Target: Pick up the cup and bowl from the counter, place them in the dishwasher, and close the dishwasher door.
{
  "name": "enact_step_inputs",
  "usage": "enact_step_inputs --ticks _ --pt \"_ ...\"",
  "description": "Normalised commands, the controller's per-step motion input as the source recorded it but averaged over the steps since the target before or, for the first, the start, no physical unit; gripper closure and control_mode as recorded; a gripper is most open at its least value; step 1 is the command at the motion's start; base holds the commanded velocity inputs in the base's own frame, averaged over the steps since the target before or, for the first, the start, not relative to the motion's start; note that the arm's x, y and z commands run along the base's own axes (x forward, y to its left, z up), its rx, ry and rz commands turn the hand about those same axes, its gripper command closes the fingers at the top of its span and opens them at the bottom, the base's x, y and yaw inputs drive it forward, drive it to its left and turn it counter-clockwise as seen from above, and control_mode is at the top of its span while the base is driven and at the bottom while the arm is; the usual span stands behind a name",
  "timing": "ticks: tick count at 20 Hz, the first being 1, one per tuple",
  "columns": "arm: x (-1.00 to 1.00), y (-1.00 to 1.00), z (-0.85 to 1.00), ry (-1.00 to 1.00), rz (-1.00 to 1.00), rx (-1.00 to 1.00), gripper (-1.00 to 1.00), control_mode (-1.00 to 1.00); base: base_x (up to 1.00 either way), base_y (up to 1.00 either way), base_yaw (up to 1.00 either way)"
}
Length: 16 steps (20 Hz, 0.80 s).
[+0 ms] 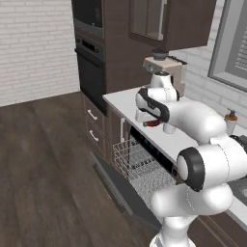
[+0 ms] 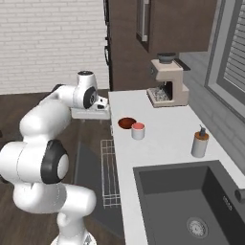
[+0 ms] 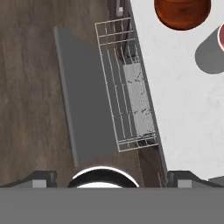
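The reddish-brown bowl (image 2: 127, 123) lies near the counter's (image 2: 162, 139) front edge, and the white cup (image 2: 138, 130) with a red inside stands just beside it. In the hand view the bowl (image 3: 181, 13) is at the top and the cup (image 3: 214, 50) at the right edge. My gripper (image 3: 109, 180) is open with nothing between its fingers. It hovers over the counter's front edge (image 2: 102, 111), above the dishwasher and to the bowl's left. The dishwasher door (image 3: 81, 100) lies folded down, and the wire rack (image 3: 127, 87) is pulled out over it. My arm partly hides the bowl (image 1: 153, 123) in the left base view.
A beige coffee machine (image 2: 167, 83) stands at the counter's far end. A soap dispenser (image 2: 200, 142) sits near the dark sink (image 2: 186, 206). The black wall oven (image 1: 89, 67) and brown drawers (image 1: 94, 128) lie left of the dishwasher. Wood floor (image 1: 43, 169) stretches in front.
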Motion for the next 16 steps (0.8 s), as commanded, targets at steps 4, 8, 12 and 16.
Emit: enact_step_inputs --ticks 4,8,12,16 --pt "0.82 -0.04 -0.28 0.00 0.01 -0.03 -1.00 -1.00 0.00 0.00 0.00" --pt "0.71 -0.14 -0.46 0.00 0.01 -0.06 -1.00 -1.00 0.00 0.00 0.00" --pt "0.57 -0.11 -0.34 0.00 0.00 -0.06 -1.00 -1.00 0.00 0.00 0.00" --pt "0.49 -0.02 -0.27 0.00 0.00 -0.03 -1.00 -1.00 0.00 0.00 0.00"
